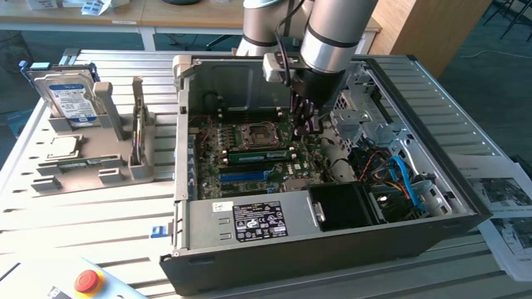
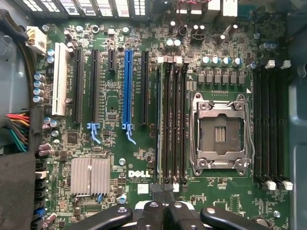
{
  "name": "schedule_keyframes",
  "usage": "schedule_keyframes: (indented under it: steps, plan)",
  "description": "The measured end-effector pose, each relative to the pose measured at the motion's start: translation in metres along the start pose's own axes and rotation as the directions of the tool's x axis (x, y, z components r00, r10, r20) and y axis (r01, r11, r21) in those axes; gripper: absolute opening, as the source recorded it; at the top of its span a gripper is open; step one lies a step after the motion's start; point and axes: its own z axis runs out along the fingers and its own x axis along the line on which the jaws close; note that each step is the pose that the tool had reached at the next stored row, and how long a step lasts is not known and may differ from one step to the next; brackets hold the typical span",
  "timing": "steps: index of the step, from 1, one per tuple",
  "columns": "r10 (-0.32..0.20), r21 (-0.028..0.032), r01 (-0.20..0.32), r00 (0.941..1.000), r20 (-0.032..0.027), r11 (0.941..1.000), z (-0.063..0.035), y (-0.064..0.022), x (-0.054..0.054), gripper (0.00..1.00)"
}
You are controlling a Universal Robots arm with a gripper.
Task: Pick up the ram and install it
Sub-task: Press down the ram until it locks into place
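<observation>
The ram is a thin green stick standing on edge in a memory slot beside the empty CPU socket, inside the open computer case. In the wrist view the ram appears edge-on as a pale line in the slot farthest from the socket. My gripper hangs inside the case just above the ram's end on the exterior view's right. Its fingers are shut together at that end of the slot. Whether they touch the stick cannot be told.
On the exterior view's left a grey holder carries a silver hard drive and a square CPU chip. Drive cages and cables crowd the case's right side, the power supply its front. A red stop button sits near the table's front edge.
</observation>
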Motion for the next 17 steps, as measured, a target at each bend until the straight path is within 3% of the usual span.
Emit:
schedule_keyframes:
  steps: [17]
  plan:
    - [0.000,0.0000,0.000,1.0000,0.0001,1.0000,0.0231,-0.0012,0.001,0.10]
